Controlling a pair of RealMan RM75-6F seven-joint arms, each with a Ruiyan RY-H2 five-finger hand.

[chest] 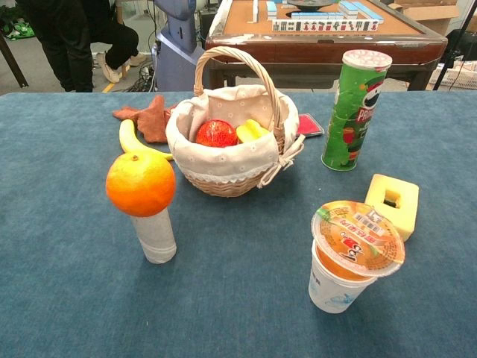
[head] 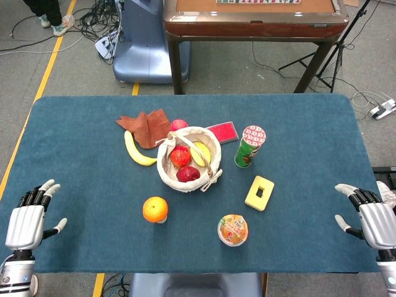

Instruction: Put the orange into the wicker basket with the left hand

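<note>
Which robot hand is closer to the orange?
Left. The left hand rests open at the table's left edge, nearer the orange. The right hand sits far off at the right edge.

Surface: table (head: 80, 136), blue-green cloth.
Centre: wicker basket (head: 168, 177); banana (head: 137, 152), brown leaf (head: 146, 127) beside.
Right: Pringles can (head: 250, 146), yellow block (head: 259, 193).
Front: sealed cup (head: 232, 229); clear cup (chest: 154, 235), orange (head: 155, 209) on top.

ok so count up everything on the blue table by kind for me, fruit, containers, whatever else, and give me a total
Fruit: 6, namely orange, banana, apple behind the basket, and 3 pieces in the basket
Containers: 4, namely wicker basket, chip can, sealed cup, clear cup under the orange
Other: 3, namely brown leaf-shaped piece, red flat item, yellow block
Total: 13
</note>
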